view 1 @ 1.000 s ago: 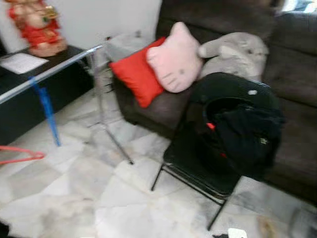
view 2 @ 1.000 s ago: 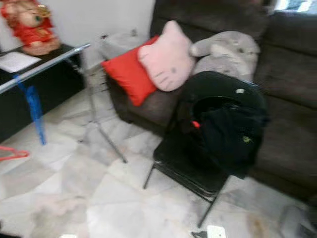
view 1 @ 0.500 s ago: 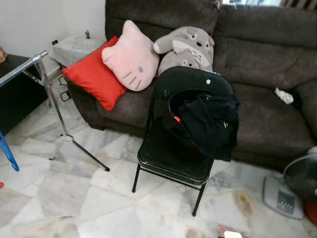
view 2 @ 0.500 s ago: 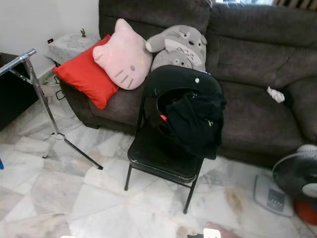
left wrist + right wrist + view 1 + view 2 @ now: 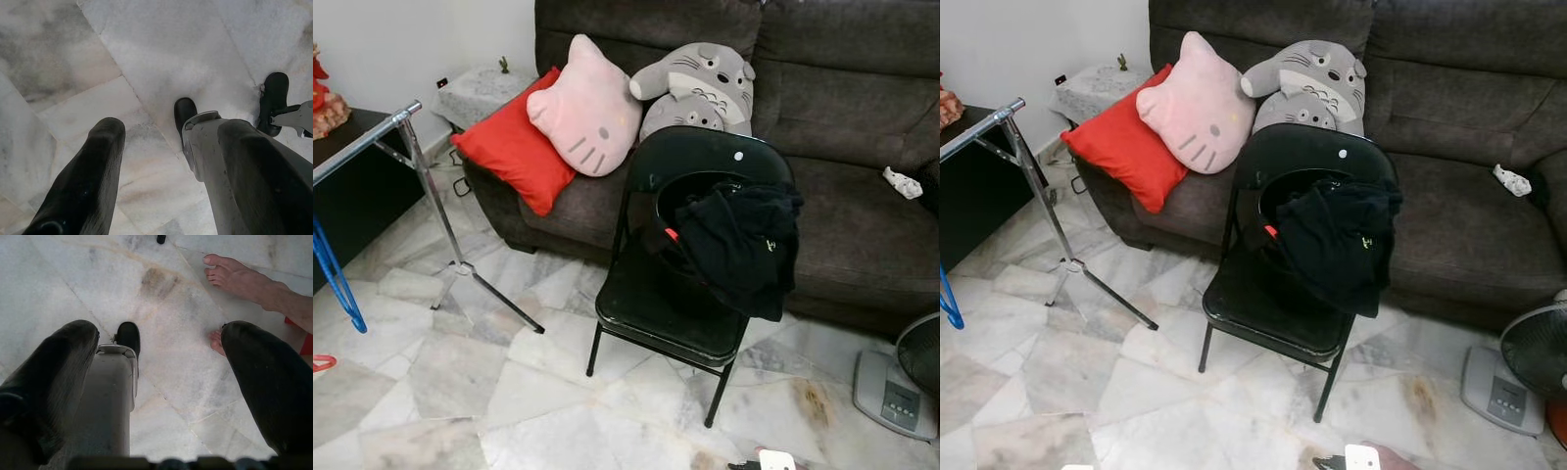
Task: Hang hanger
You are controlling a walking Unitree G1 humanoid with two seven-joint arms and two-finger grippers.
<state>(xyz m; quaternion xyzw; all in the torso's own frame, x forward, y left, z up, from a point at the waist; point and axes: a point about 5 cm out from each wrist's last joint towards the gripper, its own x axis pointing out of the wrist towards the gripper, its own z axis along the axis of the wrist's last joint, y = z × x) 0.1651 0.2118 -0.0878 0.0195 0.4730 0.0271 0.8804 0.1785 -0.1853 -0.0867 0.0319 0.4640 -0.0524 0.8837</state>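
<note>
Hangers, counted: one blue (image 5: 335, 277) hanging from the chrome rail of the clothes rack (image 5: 426, 174) at far left, its lower loop near the floor; one red (image 5: 321, 363), only a sliver at the left edge, low by the floor; a small red tip (image 5: 672, 234) shows from the black garment (image 5: 744, 245) on the chair, possibly a third, cannot tell. Black folding chair (image 5: 671, 308), one, stands on the marble floor (image 5: 460, 392) in front of the dark brown sofa (image 5: 862, 196), garment draped over the rim of a black bucket on its seat. Cushions on the sofa, four: one red (image 5: 509, 152), one pink cat-face (image 5: 590, 108), two grey plush creatures (image 5: 705, 83) stacked. A small white scrap (image 5: 902, 182) lies on the sofa seat to the right. Grey base (image 5: 893, 394) and part of the head of a fan (image 5: 920, 352) at far right on the floor.

Left gripper (image 5: 166, 161): jaws spread wide, nothing between them, pointing down at bare marble beside the robot's leg and black foot (image 5: 185, 111). Right gripper (image 5: 156, 377): jaws likewise apart and empty, over the floor; a person's bare foot (image 5: 239, 276) nearby. Both grippers hang low, well apart from the rack and every hanger. No legible writing anywhere.
</note>
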